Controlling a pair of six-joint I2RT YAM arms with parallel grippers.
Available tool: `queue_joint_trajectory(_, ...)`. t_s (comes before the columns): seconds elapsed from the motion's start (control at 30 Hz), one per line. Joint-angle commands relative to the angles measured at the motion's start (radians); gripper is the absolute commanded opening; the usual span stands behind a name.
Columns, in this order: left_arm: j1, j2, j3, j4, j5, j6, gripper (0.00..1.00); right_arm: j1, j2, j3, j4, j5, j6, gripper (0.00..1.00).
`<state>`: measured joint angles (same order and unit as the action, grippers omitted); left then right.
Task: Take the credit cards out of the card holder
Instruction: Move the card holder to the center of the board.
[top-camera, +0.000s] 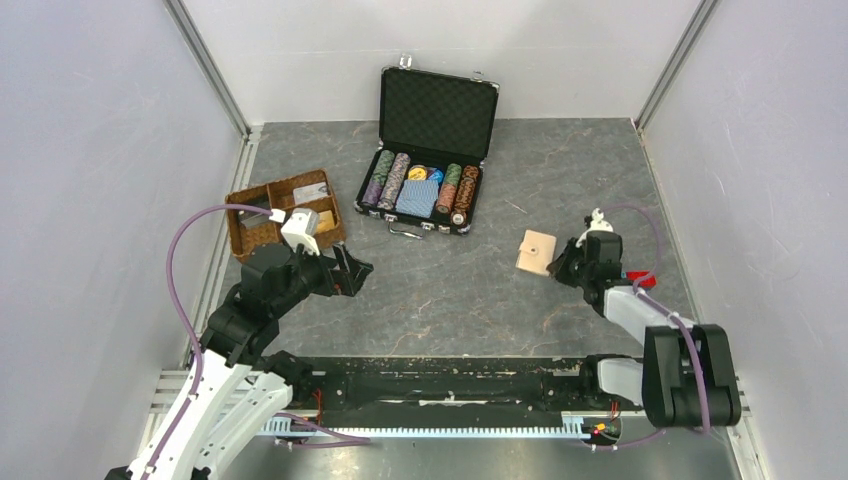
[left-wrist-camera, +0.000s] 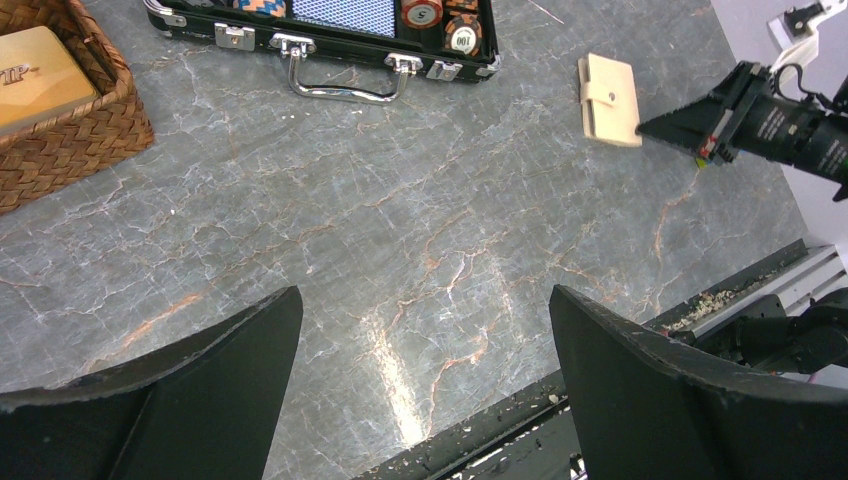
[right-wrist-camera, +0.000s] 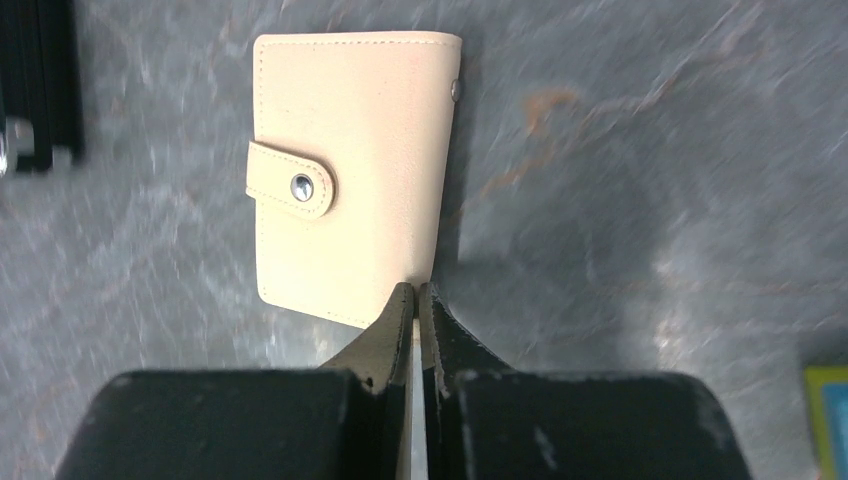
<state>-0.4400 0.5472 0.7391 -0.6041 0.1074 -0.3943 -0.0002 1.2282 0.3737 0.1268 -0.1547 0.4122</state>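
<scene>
No credit cards are out yet: the card holder (right-wrist-camera: 370, 130) is held up by one corner with its strap (right-wrist-camera: 290, 185) snapped shut, my right gripper (right-wrist-camera: 415, 292) closed to a sliver at its near edge, my left gripper (left-wrist-camera: 425, 300) open and empty

Matt leather-look card holder (right-wrist-camera: 370, 180), woven wicker tray (left-wrist-camera: 70, 140)

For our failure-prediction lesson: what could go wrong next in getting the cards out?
The strap tab on the card holder is snapped shut, so pulling may only drag the closed holder. The right hand, nearly shut, holds just one corner; it could slide off or spin the holder. The left hand, open and apart, braces nothing.
</scene>
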Motion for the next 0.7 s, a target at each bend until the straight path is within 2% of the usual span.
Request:
queue_joint_trajectory(0.0,-0.001,0.005,-0.004,0.012,0.008,-0.046,1.0,0.068,-0.106,-0.072,-0.117,-0.045,-0.052,0.0)
queue_joint_trajectory(0.13,-0.001,0.023,-0.004,0.012,0.016,-0.045,1.0,0.168,-0.229,-0.14,-0.165,-0.045,-0.045,0.0)
queue_joint_trajectory(0.3,-0.001,0.038,-0.003,0.013,0.027,-0.041,1.0,0.318,-0.341,-0.211,-0.174,-0.055,0.05,0.0)
queue_joint_trajectory(0.5,-0.002,0.075,0.002,0.014,0.094,-0.034,1.0,0.404,-0.464,-0.26,-0.172,-0.091,0.116,0.0)
queue_joint_trajectory(0.67,-0.004,0.163,-0.004,0.043,0.201,-0.068,1.0,0.406,-0.473,-0.201,-0.224,-0.075,0.027,0.28)
